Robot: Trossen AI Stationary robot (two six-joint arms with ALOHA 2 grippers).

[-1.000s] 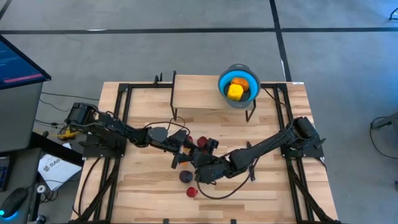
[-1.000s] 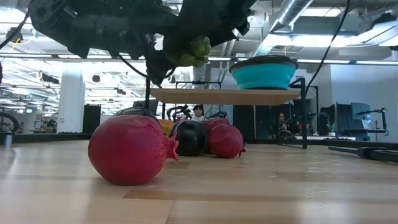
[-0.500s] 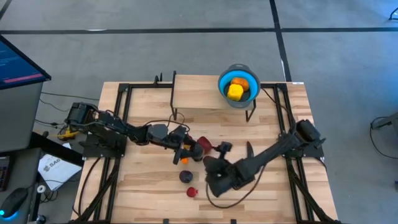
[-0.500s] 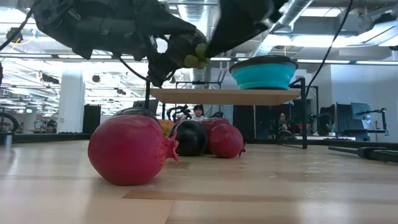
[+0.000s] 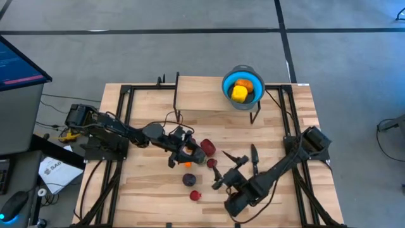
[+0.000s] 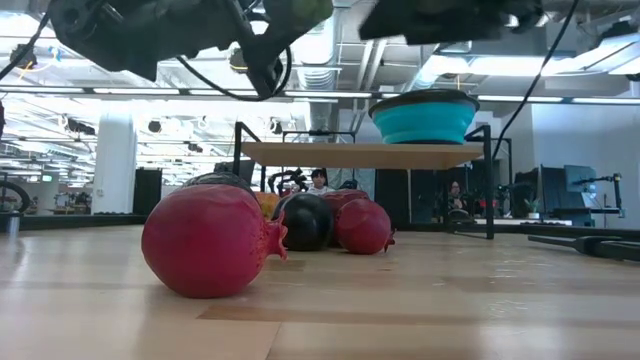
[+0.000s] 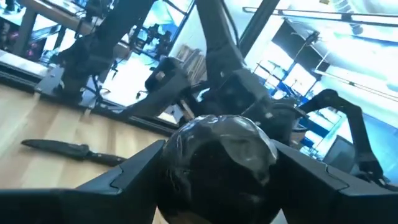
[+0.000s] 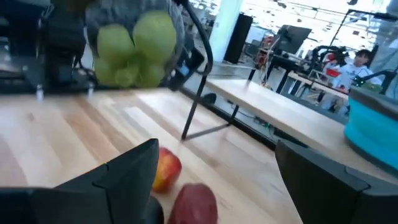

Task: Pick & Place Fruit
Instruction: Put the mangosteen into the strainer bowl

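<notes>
The left gripper (image 7: 214, 180) grips a round fruit (image 7: 217, 165) above the table; the right gripper (image 5: 233, 166) hangs open and empty nearby. I'd say the right gripper comes back to the fruit next, to take it over.

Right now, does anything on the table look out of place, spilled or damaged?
Nothing is spilled or damaged. The one odd item is a slim black knife, lying flat on the table to the right of the loose fruit. The blue bowl sits upright.
</notes>
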